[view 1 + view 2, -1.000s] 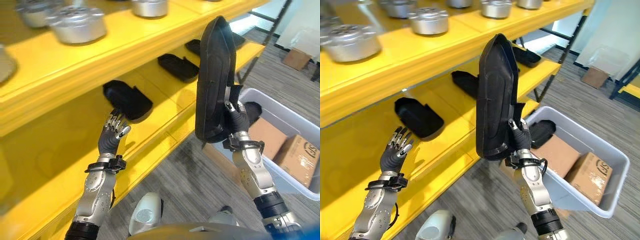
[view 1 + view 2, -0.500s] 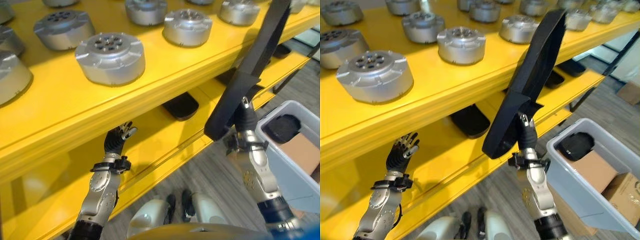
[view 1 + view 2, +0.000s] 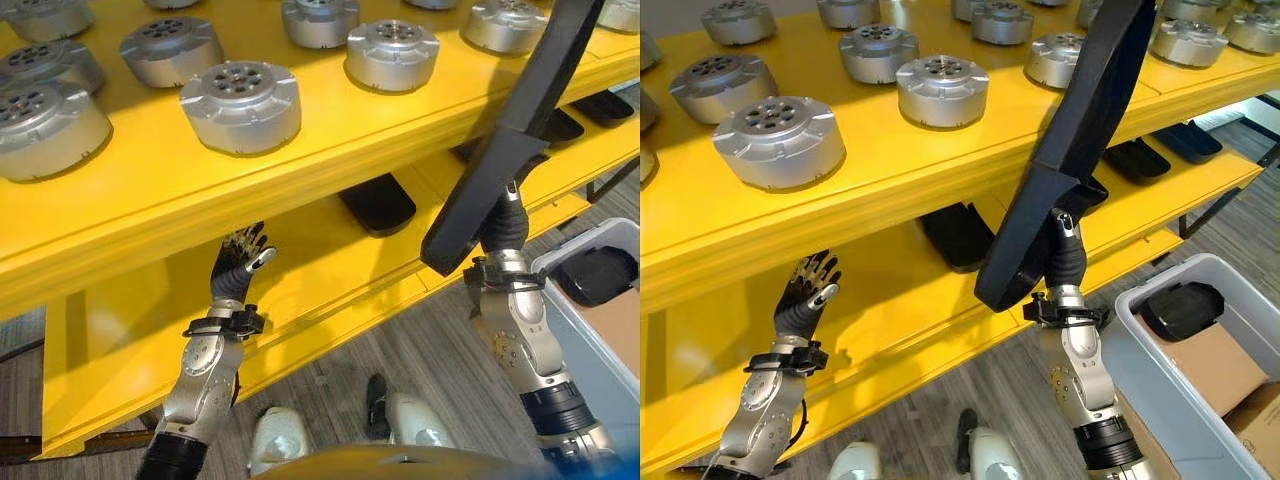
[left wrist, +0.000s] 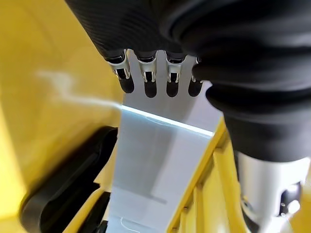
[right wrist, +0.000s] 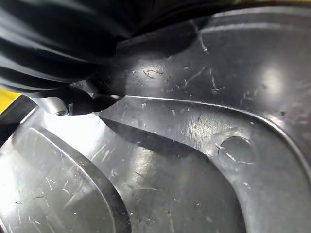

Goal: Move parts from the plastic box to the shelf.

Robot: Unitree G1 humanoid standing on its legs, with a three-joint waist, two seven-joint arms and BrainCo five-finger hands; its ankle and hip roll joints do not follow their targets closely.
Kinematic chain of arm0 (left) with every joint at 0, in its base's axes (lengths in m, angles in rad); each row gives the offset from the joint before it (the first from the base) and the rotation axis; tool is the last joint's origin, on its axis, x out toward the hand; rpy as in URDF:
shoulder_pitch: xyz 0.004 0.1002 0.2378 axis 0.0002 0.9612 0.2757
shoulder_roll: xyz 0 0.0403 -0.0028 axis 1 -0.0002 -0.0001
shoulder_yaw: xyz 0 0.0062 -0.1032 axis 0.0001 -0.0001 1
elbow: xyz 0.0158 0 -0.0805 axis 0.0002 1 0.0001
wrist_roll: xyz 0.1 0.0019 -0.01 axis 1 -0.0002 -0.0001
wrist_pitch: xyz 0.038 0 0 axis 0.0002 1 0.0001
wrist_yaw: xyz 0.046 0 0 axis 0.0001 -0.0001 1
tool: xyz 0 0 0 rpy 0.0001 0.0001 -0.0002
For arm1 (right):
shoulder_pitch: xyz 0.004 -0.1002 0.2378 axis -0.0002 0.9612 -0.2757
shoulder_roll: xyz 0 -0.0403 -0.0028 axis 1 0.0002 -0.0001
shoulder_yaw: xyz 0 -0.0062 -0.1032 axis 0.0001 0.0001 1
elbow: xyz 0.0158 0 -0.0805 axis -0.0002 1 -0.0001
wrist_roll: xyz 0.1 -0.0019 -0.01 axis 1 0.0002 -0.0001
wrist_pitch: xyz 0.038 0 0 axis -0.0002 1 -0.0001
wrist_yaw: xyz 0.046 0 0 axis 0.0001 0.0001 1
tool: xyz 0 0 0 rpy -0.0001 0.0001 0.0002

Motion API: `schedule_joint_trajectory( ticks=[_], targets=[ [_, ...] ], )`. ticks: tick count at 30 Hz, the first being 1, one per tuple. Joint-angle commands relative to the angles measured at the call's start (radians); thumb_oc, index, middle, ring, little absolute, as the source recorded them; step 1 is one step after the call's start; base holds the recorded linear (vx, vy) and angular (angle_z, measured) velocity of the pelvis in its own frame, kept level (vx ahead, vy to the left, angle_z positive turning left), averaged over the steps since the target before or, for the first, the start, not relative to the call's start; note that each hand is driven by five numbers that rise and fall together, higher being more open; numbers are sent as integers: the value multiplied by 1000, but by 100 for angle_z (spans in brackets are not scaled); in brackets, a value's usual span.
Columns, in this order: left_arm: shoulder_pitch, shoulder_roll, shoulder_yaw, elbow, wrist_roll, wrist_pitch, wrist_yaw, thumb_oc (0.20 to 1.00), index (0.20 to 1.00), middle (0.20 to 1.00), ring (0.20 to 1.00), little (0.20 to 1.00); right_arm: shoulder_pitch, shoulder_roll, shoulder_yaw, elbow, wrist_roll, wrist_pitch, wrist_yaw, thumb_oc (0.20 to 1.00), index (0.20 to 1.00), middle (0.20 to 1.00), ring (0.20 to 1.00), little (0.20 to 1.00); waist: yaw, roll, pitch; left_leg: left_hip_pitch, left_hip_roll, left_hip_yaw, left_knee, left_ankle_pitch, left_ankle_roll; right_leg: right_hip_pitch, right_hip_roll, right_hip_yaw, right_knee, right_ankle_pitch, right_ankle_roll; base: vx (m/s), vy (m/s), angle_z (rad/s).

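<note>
The right hand [image 3: 1065,262] grips a long black part [image 3: 1065,150] upright right of frame centre; it risks striking the shelf [image 3: 890,190] edge.

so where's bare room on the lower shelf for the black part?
Bare yellow lower shelf between the open left hand and the nearest shelved black part. Rightward it holds more parts. The top shelf is crowded with metal discs.
</note>
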Motion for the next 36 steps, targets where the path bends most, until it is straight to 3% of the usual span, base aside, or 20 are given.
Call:
schedule_joint_trajectory(
  ticks=[1, 3, 5, 7, 11, 17, 25, 33, 36],
  targets=[
    [87, 32, 4, -119, -19, -40, -25, 1000, 1000, 1000, 1000, 1000, -11, -26, 57, -50, 6, -22, 13, 200, 200, 200, 200, 200, 3, 56, -79, 91, -66, -17, -256, 219, 16, 74, -33, 88, 23, -133, 64, -30, 411, 123],
    [88, 42, -1, -127, -22, -33, -37, 1000, 1000, 1000, 1000, 1000, 11, -13, 33, -52, 6, -20, 2, 200, 200, 200, 200, 200, 12, 56, -71, 85, -143, -23, -216, 83, 29, 112, -92, 74, -15, -97, 93, -17, 376, 84],
    [112, 52, 6, -128, -11, -28, -46, 1000, 1000, 1000, 1000, 1000, 34, 1, 17, -42, 4, -11, 2, 200, 200, 200, 200, 200, 21, 48, -74, 99, -192, -15, -189, 12, 38, 147, -126, 74, -48, -70, 122, 11, 335, 32],
    [124, 49, 27, -123, 1, -29, -37, 1000, 1000, 1000, 1000, 1000, 75, 53, -63, 36, 16, -12, -49, 200, 200, 200, 200, 200, 26, 34, -82, 97, -258, -1, -144, -48, 50, 191, -181, 66, -114, -29, 161, -48, 442, 4],
    [137, 38, 59, -117, 23, -29, -24, 1000, 1000, 1000, 1000, 1000, 120, 94, -227, 86, -1, -40, -133, 200, 200, 200, 200, 200, 15, 8, -89, 97, -296, 26, -89, -99, 65, 218, -205, 93, -137, -14, 187, -17, 156, 11],
    [186, 27, 107, -123, 19, -26, -30, 1000, 1000, 1000, 1000, 1000, 146, 140, -367, 159, 48, -91, -195, 200, 200, 200, 200, 200, -12, 0, -90, 113, -296, 61, -55, -135, 78, 226, -196, 137, -142, -7, 200, 5, 25, -24],
    [202, 26, 119, -117, 19, -30, -34, 1000, 1000, 1000, 1000, 1000, 116, 149, -451, 286, 97, -132, -243, 200, 200, 200, 200, 200, -24, 4, -95, 132, -290, 80, -68, -141, 81, 227, -185, 154, -166, 5, 207, -5, 0, -9],
    [200, 31, 113, -114, 11, -29, -35, 1000, 1000, 1000, 1000, 1000, 87, 152, -439, 370, 166, -136, -231, 200, 200, 200, 200, 200, -22, 4, -95, 138, -282, 85, -78, -137, 79, 226, -176, 157, -170, 8, 206, -2, -7, -2],
    [195, 36, 106, -110, 9, -31, -37, 1000, 1000, 1000, 1000, 1000, 81, 141, -360, 344, 129, -98, -197, 200, 200, 200, 200, 200, -16, 3, -89, 147, -274, 86, -89, -129, 75, 228, -166, 159, -173, 7, 201, -11, -36, -6]
  ],
)
